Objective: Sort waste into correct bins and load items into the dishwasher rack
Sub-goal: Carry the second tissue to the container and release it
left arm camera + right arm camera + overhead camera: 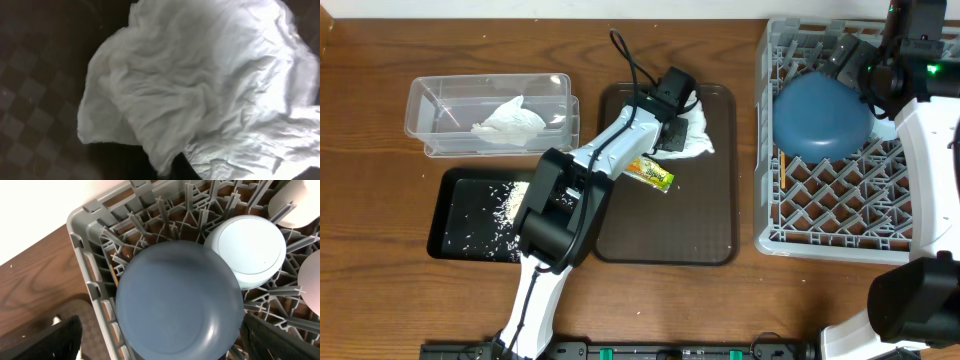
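— Where's your left arm (610,150)?
— Stretched forward, left gripper (678,130) pointed down; its jaws are nearly shut.
— And the other side?
— My right gripper (165,347) faces down, fingers (57,340) spread wide apart.

A dark brown tray (705,215) with rounded corners and a raised rim is seen lying flat near the middle of a wooden worktop (380,290). Its long sides are set running from front to back. In the left wrist view a faint chequered texture is shown on the tray's surface (30,100). Brown wood grain is seen in the right wrist view (35,275). A pale strip (520,8) is seen beyond the far edge.
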Available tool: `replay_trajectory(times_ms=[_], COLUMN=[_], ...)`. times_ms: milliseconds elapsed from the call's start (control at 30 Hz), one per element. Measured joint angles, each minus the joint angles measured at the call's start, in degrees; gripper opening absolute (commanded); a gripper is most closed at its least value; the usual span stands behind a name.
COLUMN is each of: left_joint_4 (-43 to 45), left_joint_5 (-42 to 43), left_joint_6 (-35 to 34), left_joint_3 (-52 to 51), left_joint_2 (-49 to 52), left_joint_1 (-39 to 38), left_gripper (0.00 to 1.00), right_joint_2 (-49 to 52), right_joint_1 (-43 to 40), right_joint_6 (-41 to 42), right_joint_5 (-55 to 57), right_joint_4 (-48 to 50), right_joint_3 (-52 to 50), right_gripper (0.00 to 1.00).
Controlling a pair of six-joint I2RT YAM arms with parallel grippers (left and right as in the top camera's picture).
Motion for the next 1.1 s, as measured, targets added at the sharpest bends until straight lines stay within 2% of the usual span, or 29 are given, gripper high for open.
replay_trajectory(times_ms=[200, 433, 600, 767, 933, 1033, 1100], left_joint_4=[-2.23, -7.58, -12.9, -21.64, -24.28, -24.06, -23.91], left_joint_5=[-1.38, -11.72, -18.29, -19.74, -19.67, -19.67, -19.67], left_joint_6=[-2.75, -10.21, -20.04, -35.04, -44.48, -47.04, -47.84], left_joint_3=[-0.07, -0.31, 0.35, 0.39, 0.37, 0.37, 0.37], left_joint_2=[-1.97, -17.27, -25.14, -24.61, -23.65, -23.43, -23.17], left_joint_1=[0.24, 5.09, 13.84, 23.61, 28.98, 30.53, 30.93], left_gripper=[0.06, 0.06, 0.06, 0.06, 0.06, 0.14, 0.3], right_joint_2=[0.0, 0.0, 0.0, 0.0, 0.0, 0.0, 0.0], right_joint_1=[0.02, 0.02, 0.02, 0.02, 0.02, 0.02, 0.0], right_joint_6=[0.0, 0.0, 0.02, 0.02, 0.02, 0.02, 0.02], right_joint_5=[-0.02, 0.0, -0.02, 0.0, 0.0, 0.0, 0.0], right_joint_4=[0.0, 0.02, 0.0, 0.0, 0.0, 0.0, 0.0], right_joint_3=[0.0, 0.0, 0.0, 0.0, 0.0, 0.0, 0.0], right_gripper=[0.99, 0.99, 0.99, 0.99, 0.99, 0.99, 0.99])
